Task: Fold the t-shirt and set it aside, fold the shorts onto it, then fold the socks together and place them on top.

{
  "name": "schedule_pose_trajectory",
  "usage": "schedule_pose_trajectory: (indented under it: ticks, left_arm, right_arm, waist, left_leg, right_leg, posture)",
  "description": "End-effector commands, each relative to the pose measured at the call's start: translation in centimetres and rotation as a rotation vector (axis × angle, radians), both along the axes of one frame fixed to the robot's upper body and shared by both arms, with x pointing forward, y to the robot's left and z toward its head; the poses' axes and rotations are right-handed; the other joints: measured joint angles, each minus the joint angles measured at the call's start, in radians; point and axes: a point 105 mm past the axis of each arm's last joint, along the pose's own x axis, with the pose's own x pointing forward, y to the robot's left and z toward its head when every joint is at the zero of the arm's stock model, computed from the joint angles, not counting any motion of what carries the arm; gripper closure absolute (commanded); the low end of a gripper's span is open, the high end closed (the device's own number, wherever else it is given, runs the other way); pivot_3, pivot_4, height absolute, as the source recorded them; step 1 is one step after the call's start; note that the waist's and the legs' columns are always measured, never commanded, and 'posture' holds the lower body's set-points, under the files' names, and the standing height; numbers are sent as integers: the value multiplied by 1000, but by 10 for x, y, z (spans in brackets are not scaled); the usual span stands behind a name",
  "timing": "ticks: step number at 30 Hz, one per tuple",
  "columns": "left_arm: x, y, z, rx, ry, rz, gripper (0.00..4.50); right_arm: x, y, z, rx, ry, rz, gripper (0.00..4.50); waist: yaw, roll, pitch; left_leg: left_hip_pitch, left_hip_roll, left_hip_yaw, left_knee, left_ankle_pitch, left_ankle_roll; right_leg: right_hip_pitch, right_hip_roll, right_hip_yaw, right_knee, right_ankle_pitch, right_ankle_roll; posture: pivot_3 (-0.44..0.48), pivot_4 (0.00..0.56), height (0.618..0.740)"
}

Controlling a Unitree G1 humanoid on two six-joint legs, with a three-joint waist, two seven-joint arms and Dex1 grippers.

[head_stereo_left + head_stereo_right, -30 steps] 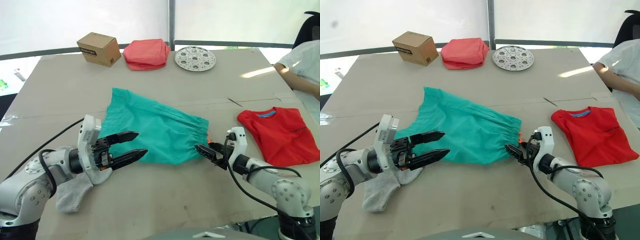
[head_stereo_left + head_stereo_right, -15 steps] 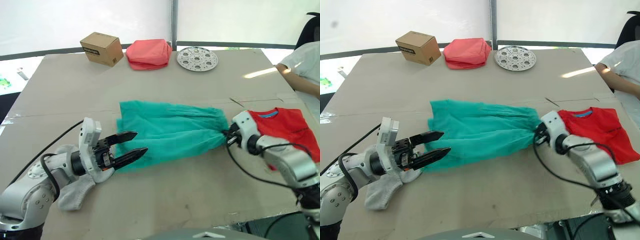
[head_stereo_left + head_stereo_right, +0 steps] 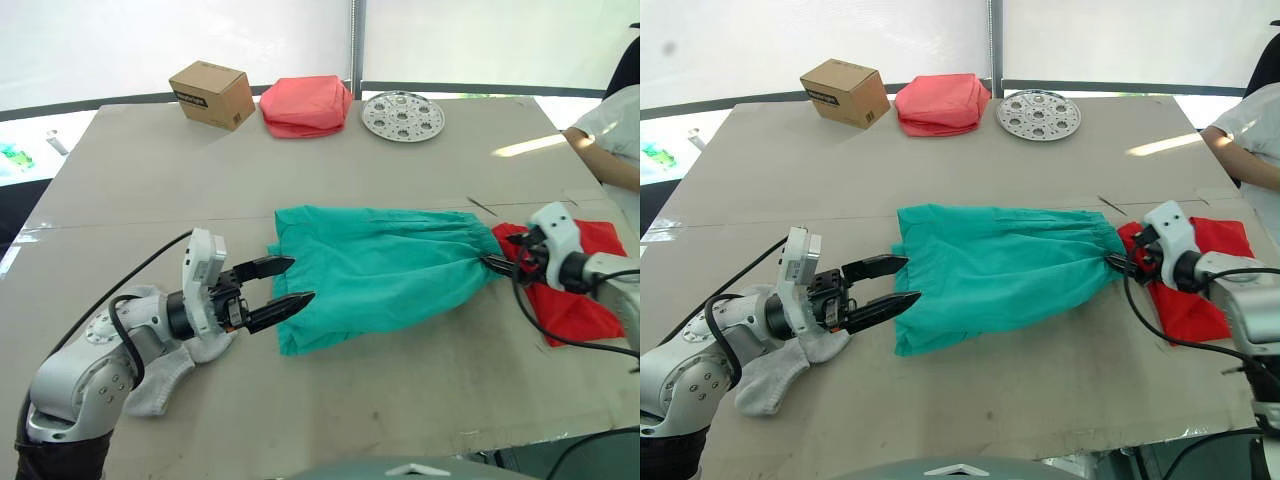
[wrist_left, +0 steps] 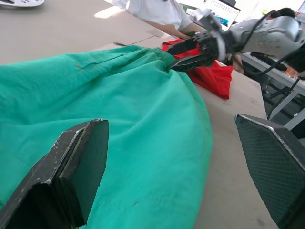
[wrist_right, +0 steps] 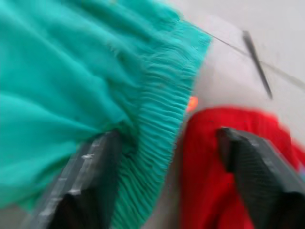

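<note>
A: Head cameras first?
B: The shorts (image 3: 385, 265) lie spread mid-table (image 3: 150, 170), waistband toward the right edge and reaching the t-shirt (image 3: 560, 300) there. The right gripper (image 3: 497, 265) is letting go of that waistband. The left gripper (image 3: 285, 284), jaws apart, hovers at the shorts' left hem; the socks (image 3: 160, 360) lie beneath that arm, near the front edge.
A: Left wrist?
B: Black fingers (image 4: 71, 176) wide over teal cloth.
A: Right wrist?
B: Fingers (image 5: 90, 186) spread, waistband gathers between them, red cloth beside.
</note>
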Motion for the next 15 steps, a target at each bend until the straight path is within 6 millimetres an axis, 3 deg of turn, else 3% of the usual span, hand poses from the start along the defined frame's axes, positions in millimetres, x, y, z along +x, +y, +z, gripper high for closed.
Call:
schedule_pose_trajectory:
  ticks: [1,6,8,10,15]
  left_arm:
    - [-8,-5,8,-10,-21,-68,0]
    - [-18,-8,8,36,-30,-152,0]
    - [-22,-7,7,80,-52,-201,0]
    - [-25,-6,7,118,-80,-247,0]
    - [-34,-11,7,150,-119,-336,0]
  right_arm:
    - [-32,2,26,289,-12,-101,54]
    - [-59,16,24,467,32,-164,54]
    - [-65,34,6,530,88,-201,54]
    - [-66,50,-11,603,137,-262,54]
    - [-55,52,-30,666,174,-443,54]
  waist:
    - [-1,-1,0]
    - [-8,3,1]
    - [-8,2,0]
    - [-8,2,-1]
    - [-8,10,3]
  left_leg:
    - [1,0,0,0,0,0]
    - [1,1,0,0,0,0]
    - [1,1,1,0,0,0]
    - [1,2,0,-1,0,-1]
    - [0,0,2,-2,0,0]
  right_leg:
    - [1,0,0,0,0,0]
    - [0,0,0,0,-2,4]
    - [0,0,1,0,-2,4]
    - [-1,1,0,0,-3,4]
    - [-4,-1,3,0,-3,4]
  posture:
    - [0,150,740]
    - [0,150,740]
    - [0,150,740]
    - [0,150,740]
    - [0,150,740]
